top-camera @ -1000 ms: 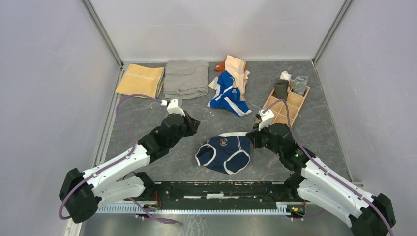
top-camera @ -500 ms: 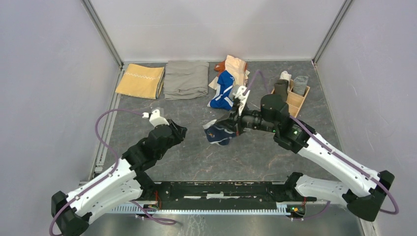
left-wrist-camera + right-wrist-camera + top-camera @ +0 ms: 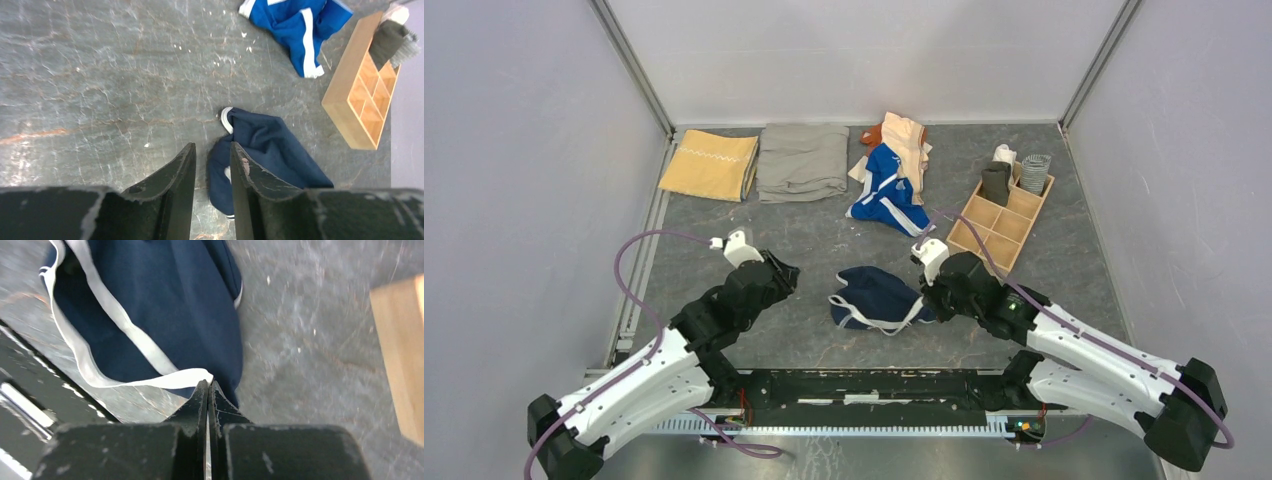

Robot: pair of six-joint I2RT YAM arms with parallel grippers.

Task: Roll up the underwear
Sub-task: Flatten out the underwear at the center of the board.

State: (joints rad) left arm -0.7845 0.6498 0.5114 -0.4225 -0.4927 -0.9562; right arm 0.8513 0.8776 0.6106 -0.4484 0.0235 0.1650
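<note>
top view: navy underwear (image 3: 876,297) lies bunched on the surface (image 3: 804,230), near-left of the wooden box (image 3: 961,222), between both arms.
left wrist view: left gripper (image 3: 212,150) partly open, holding nothing, beyond the navy underwear from the wooden box.
right wrist view: right gripper (image 3: 207,385) closed, pinching the navy underwear's white trim (image 3: 150,347), left of the wooden box.

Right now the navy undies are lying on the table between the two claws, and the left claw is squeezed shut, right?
Not quite. The left gripper is open: the left wrist view shows its fingers apart, holding nothing. The rest is right: the navy briefs lie on the table between it and the right gripper.
</note>
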